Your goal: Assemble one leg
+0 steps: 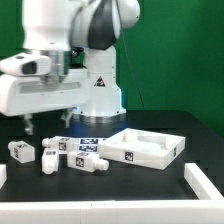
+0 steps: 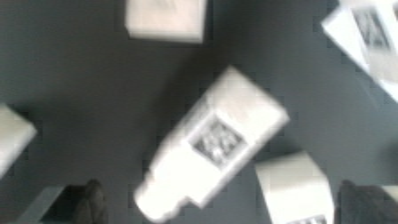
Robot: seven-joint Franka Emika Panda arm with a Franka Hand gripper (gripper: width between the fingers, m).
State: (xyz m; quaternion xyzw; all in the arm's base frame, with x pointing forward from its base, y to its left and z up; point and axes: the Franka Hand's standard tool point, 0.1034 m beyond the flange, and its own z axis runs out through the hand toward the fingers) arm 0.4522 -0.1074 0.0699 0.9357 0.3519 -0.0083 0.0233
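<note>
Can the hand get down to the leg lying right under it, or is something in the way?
Probably yes. The hand hangs open above the leg, which lies flat on the table with gaps to the other legs and nothing over it. The wrist view is blurred, though.

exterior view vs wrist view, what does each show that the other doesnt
Only the exterior view: the arm over the table, the square panel, and several legs lying scattered to the exterior view's left of that panel. Only the wrist view: one leg seen close up with its square tag facing the camera, though the picture is blurred. Both: white legs lying on the dark table.
</note>
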